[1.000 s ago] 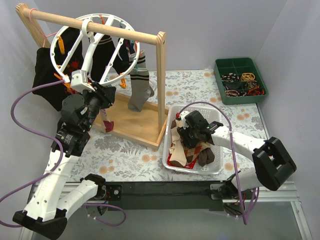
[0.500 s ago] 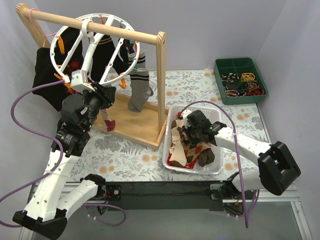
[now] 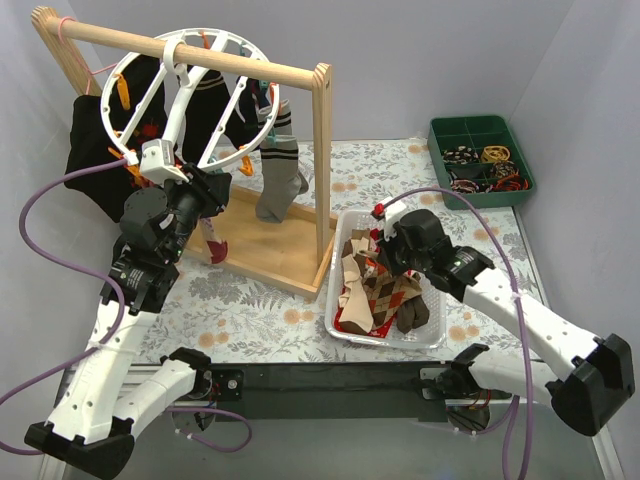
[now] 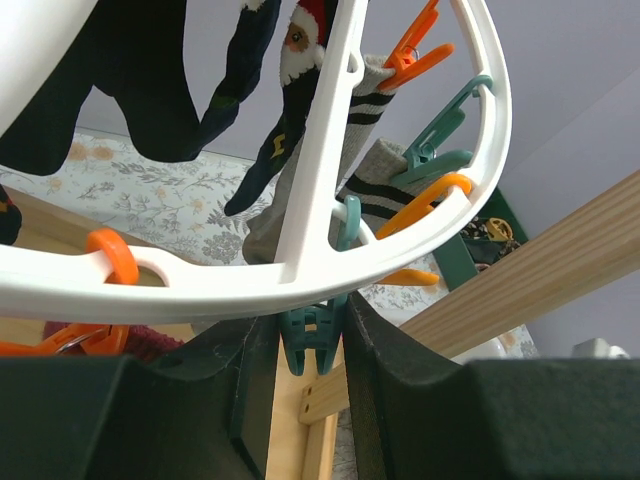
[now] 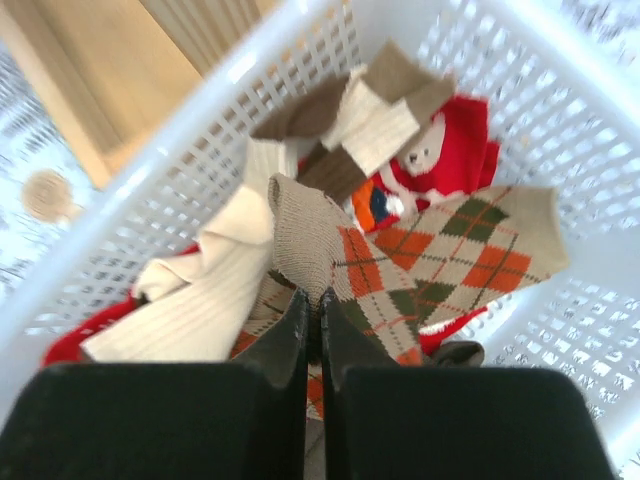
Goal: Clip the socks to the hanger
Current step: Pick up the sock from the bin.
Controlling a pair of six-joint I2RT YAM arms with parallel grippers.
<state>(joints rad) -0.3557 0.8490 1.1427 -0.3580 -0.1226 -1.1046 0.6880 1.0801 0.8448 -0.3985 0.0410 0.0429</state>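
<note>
The white ring hanger (image 3: 190, 95) hangs by its hook from the wooden rail, with dark socks and a grey striped sock (image 3: 280, 180) clipped to it. My left gripper (image 3: 203, 190) sits just under the ring's rim (image 4: 200, 275), shut on a teal clothespin (image 4: 313, 335) that dangles between its jaws. The loose socks (image 3: 375, 295) lie heaped in the white basket (image 3: 436, 338). My right gripper (image 5: 313, 300) is over the basket and shut on a fold of the tan diamond-patterned sock (image 5: 420, 260), beside a beige ribbed sock (image 5: 190, 290) and a red printed sock (image 5: 455, 150).
The wooden rail stand (image 3: 322, 160) rises between the hanger and the basket, its base board (image 3: 270, 250) on the flowered table. A black garment (image 3: 95, 160) hangs at the far left. A green compartment tray (image 3: 480, 160) with small items sits at the back right.
My right gripper has shut on the diamond-patterned sock and drawn straight up, and its arm has swung right. The left arm has not moved.
</note>
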